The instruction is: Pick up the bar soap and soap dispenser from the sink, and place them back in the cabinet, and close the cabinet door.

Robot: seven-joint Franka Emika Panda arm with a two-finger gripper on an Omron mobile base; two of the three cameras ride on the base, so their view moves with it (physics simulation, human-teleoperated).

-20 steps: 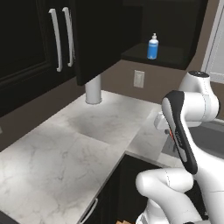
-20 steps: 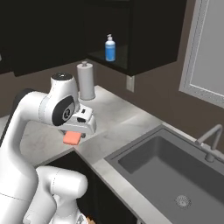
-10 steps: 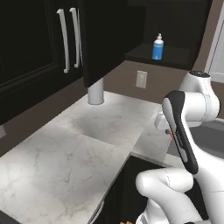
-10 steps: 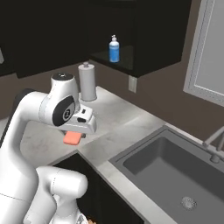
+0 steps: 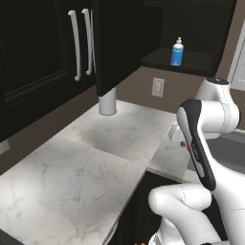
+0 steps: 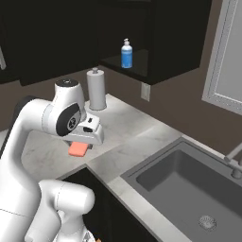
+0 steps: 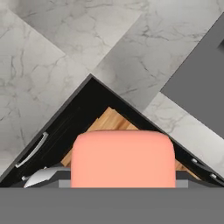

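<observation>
Bar soap is pinched in the gripper, left middle of the frame | soap dispenser already up top in the open cabinet | whole room slid sideways (robot rolled left) | next: lift soap to shelf, shut door

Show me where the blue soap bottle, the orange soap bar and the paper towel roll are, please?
soap dispenser (image 6: 126,56): right base view, on its blue body.
bar soap (image 7: 122,159): hand view, middle of its orange face.
paper towel roll (image 6: 96,90): right base view, on its white side.
</observation>
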